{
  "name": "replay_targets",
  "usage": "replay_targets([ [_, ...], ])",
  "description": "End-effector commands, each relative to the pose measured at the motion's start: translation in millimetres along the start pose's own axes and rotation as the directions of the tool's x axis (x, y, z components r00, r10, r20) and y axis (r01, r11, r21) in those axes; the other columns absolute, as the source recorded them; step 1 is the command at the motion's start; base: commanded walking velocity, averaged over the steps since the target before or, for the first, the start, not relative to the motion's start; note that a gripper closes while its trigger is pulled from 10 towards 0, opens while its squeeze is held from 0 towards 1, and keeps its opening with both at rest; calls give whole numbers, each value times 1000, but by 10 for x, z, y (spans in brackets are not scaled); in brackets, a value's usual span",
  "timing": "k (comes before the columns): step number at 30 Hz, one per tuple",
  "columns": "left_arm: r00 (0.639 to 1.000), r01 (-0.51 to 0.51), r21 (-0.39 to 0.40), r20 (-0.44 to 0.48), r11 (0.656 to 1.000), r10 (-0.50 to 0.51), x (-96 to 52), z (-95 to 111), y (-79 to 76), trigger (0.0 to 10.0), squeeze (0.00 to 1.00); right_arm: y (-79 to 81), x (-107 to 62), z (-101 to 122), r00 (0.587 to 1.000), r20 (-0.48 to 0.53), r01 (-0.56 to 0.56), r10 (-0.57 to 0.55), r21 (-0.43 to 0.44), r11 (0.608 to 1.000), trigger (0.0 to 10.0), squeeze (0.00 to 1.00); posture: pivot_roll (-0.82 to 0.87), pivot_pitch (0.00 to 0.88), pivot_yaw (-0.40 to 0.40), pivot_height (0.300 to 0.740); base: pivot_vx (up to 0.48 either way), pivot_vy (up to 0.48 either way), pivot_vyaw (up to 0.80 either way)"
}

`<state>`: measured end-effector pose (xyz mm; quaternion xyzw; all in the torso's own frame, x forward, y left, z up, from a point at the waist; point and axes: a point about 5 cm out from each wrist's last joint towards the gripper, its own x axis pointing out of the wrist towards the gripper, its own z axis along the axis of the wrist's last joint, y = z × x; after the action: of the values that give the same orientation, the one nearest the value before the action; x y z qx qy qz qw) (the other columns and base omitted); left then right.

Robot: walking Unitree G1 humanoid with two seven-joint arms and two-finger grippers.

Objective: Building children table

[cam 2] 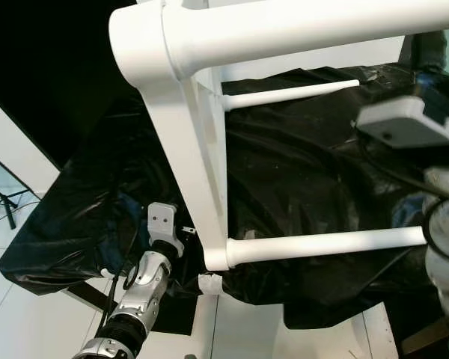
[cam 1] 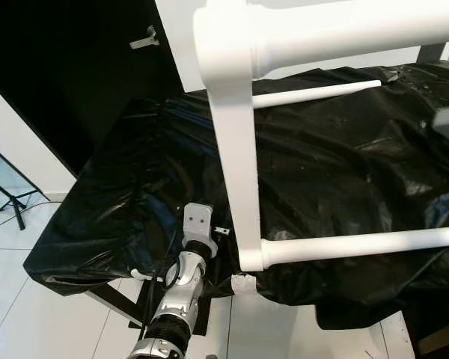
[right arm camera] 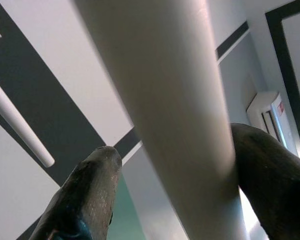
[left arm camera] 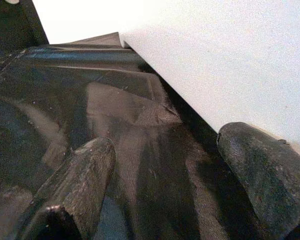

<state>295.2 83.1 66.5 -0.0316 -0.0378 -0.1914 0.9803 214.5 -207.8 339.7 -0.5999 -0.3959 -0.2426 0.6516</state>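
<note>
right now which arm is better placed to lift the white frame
Right. The right gripper already straddles a white frame rod, while the left gripper sits low above the black plastic sheet, only touching the frame.

Quick count of what's here: one white table frame, with three round white rails — one fat one across the top at 12 o'clock, one thin one behind it around 1 o'clock, and one lower at 4 o'clock. One flat upright table top ties them together. One black plastic sheet under the lot. Two silver arms: the left arm at 7 o'clock, the right arm at 3 o'clock. Two black fingers per gripper in the wrist views. One tripod stand at 9 o'clock.
</note>
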Motion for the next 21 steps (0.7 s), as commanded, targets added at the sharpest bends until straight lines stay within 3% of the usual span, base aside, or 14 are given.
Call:
replay_targets([
  [1, 1000, -3, 12, -24, 1000, 4, -45, -63, 5, 10000, 0, 63, 75, 20, 999, 23, -47, 47, 23, 999, 10000, 0, -11, 0, 121, 740, 0, 0, 0],
  [10, 1000, -17, 9, -25, 1000, 18, -61, -82, 11, 10000, 0, 112, 308, 65, 994, 75, -81, 77, 43, 996, 10000, 0, -3, 0, 110, 740, 0, 0, 0],
  [12, 999, -19, 7, -27, 1000, 20, -81, -99, 0, 10000, 0, 176, 381, 27, 990, 56, -136, 132, 63, 989, 9765, 0, 2, 0, 104, 740, 0, 0, 0],
  [13, 999, -20, 7, -27, 1000, 20, -87, -103, -7, 10000, 0, 216, 391, -4, 986, 32, -166, 164, 79, 983, 0, 0, 4, 0, 102, 740, 0, 0, 0],
  [16, 999, -22, 6, -26, 1000, 22, -93, -105, -13, 10000, 0, 263, 393, -54, 980, -14, -196, 199, 111, 974, 0, 0, 5, 0, 100, 740, 0, 0, 0],
  [17, 999, -24, 5, -26, 1000, 24, -97, -107, -15, 10000, 0, 284, 389, -105, 977, -70, -189, 203, 164, 968, 0, 0, 4, 0, 100, 740, 0, 0, 0],
  [21, 999, -25, 4, -26, 1000, 25, -106, -111, -19, 10000, 0, 310, 378, -181, 967, -155, -161, 202, 241, 957, 0, 0, 0, 0, 101, 740, 0, 0, 0],
])
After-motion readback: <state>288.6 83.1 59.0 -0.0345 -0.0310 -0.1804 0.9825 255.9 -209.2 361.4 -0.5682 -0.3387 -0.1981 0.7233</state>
